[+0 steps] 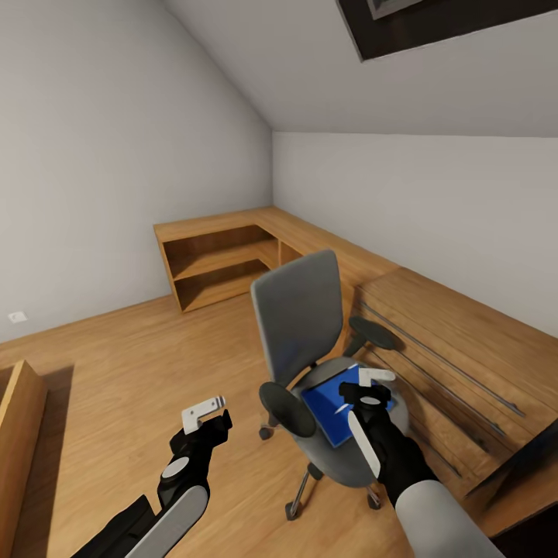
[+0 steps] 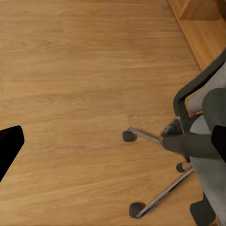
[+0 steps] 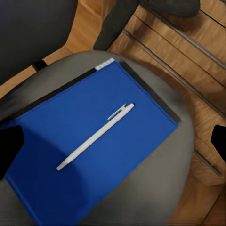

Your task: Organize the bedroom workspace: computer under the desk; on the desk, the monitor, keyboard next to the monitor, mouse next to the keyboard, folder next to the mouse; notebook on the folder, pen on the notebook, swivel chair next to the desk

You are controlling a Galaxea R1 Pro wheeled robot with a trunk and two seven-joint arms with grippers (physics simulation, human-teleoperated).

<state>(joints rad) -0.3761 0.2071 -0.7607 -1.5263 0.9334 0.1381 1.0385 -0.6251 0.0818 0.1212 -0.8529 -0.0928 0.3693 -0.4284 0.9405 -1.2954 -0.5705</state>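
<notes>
While the right gripper [image 1: 370, 385] hung open over the chair [image 1: 310, 325], folder [image 3: 89, 150] and pen [image 3: 96, 136] lay on its seat; left gripper [image 1: 208, 415] open too, nothing moved yet

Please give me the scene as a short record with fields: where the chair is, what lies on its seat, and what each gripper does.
room: sloped pale walls, wood floor
chair: on the floor beside low oak drawers, castors on the floor
folder: blue, flat on the chair seat
pen: white, lying on the folder
dark edge under the folder: visible, cannot tell what it is
right gripper: open, over the folder, holding nothing
left gripper: open, over the floor beside the chair, holding nothing
</notes>
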